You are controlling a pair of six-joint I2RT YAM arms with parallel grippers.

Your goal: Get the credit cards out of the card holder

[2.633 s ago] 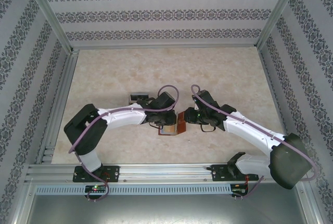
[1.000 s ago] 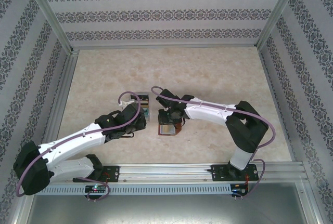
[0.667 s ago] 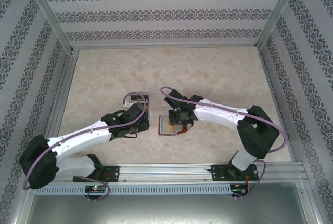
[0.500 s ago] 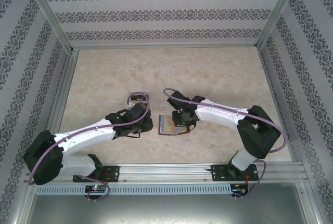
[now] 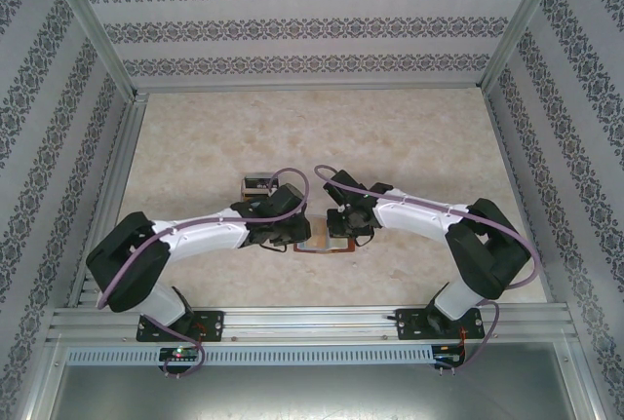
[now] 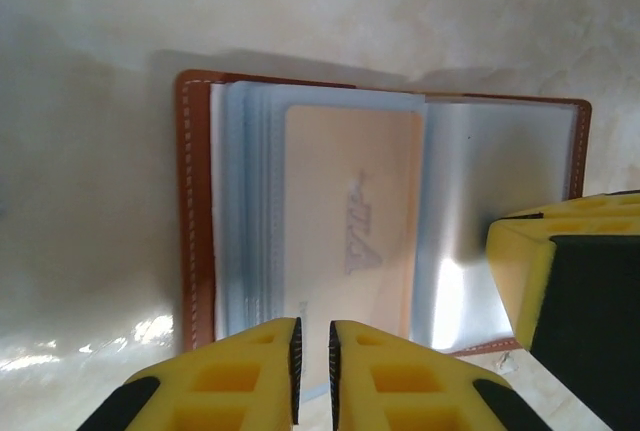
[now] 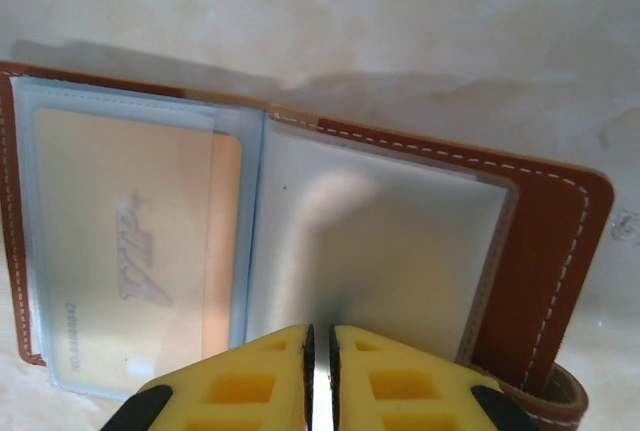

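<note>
I see the card holder [image 5: 320, 246] lying spread open on the table [image 5: 409, 137], in the middle of its near half, between my two grippers. Its clear sleeves face up, and a credit card [image 6: 350, 221] sits in the sleeve left of the fold. The left gripper [image 6: 311, 336] hangs over the sleeves' near edge, fingers drawn almost together with only a slit between them. The right gripper [image 7: 320, 341] is likewise nearly closed over the clear right sleeve. I cannot tell whether either one pinches plastic. The snap tab [image 7: 552, 393] sticks out at the right end.
</note>
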